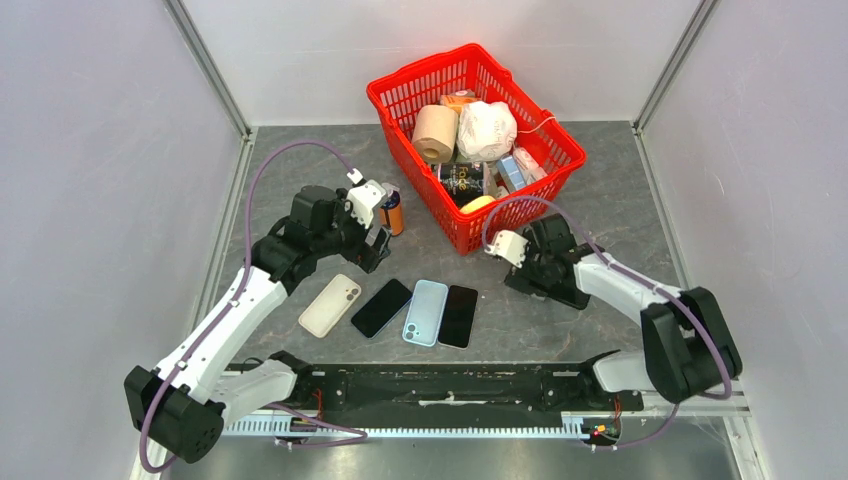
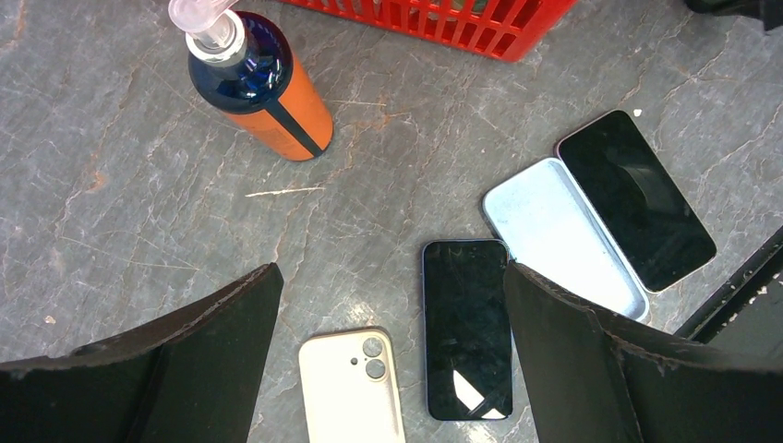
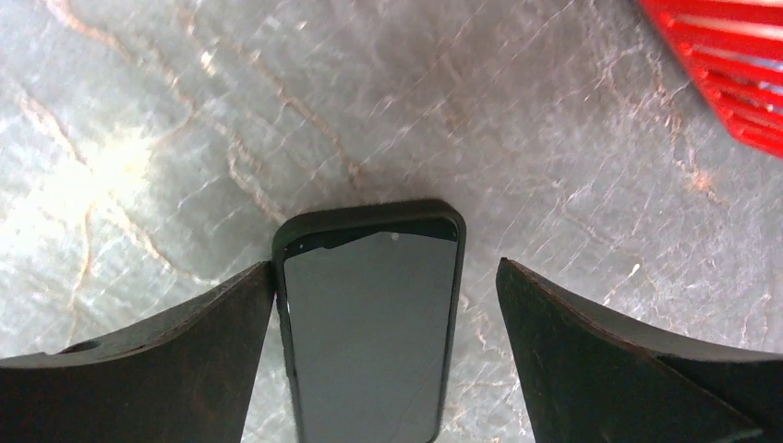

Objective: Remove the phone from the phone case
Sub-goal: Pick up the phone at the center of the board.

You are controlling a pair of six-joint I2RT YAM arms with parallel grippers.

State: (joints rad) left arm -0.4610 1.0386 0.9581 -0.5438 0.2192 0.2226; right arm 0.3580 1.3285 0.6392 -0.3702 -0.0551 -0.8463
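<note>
A phone in a black case [image 3: 369, 323] lies screen up on the grey table between the fingers of my open right gripper [image 3: 386, 268]. The left finger is at the case's edge and the right finger stands apart. In the top view this gripper [image 1: 538, 278] is low over the cased phone [image 1: 570, 296], which is mostly hidden. My left gripper [image 2: 392, 269] is open and empty, above a cream case [image 2: 351, 392] lying back up and a bare black phone [image 2: 466, 341]. A light blue case [image 2: 559, 235] and another black phone [image 2: 637, 198] lie beside them.
An orange bottle with a blue top [image 2: 263, 88] stands by the left gripper [image 1: 372, 248]. A red basket [image 1: 470, 235] with a paper roll, a bag and boxes stands behind the phones. Metal rails border the table.
</note>
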